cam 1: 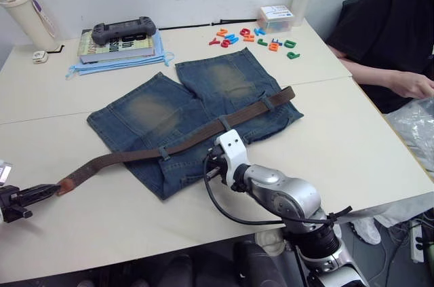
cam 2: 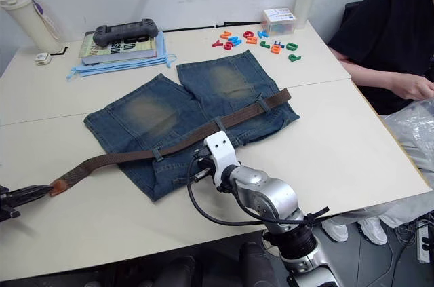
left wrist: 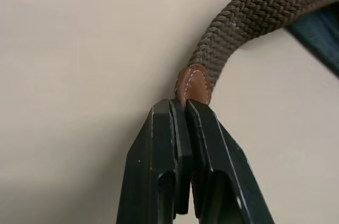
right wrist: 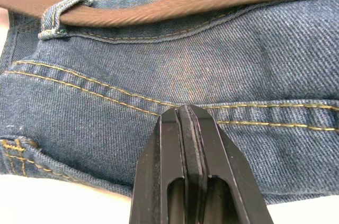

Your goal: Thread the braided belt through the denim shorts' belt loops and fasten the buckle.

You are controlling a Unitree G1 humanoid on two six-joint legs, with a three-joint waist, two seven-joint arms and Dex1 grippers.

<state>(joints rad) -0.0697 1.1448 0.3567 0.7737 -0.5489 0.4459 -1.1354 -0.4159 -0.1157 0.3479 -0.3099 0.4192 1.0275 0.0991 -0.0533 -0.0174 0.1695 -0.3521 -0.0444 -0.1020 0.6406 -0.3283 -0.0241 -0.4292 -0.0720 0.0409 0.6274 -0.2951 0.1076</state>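
Note:
The denim shorts (cam 1: 196, 107) lie flat in the middle of the table. The braided belt (cam 1: 190, 141) runs across their waistband, under three belt loops (cam 1: 163, 152), and trails off to the left. My left gripper (left wrist: 183, 108) is shut on the belt's tan leather tip (left wrist: 193, 83), low over the table at the near left (cam 1: 51, 190). My right gripper (right wrist: 185, 110) is shut, its tips on the denim just below the waistband, near a belt loop (right wrist: 53, 17) with the strap through it. The buckle is hidden.
A book with a game controller (cam 1: 123, 30) lies at the back left, beside a bottle (cam 1: 26, 14). Coloured letters (cam 1: 251, 36) and a small box (cam 1: 274, 18) are at the back right. A person (cam 1: 390, 36) sits at the right with a plastic bag (cam 1: 415, 127).

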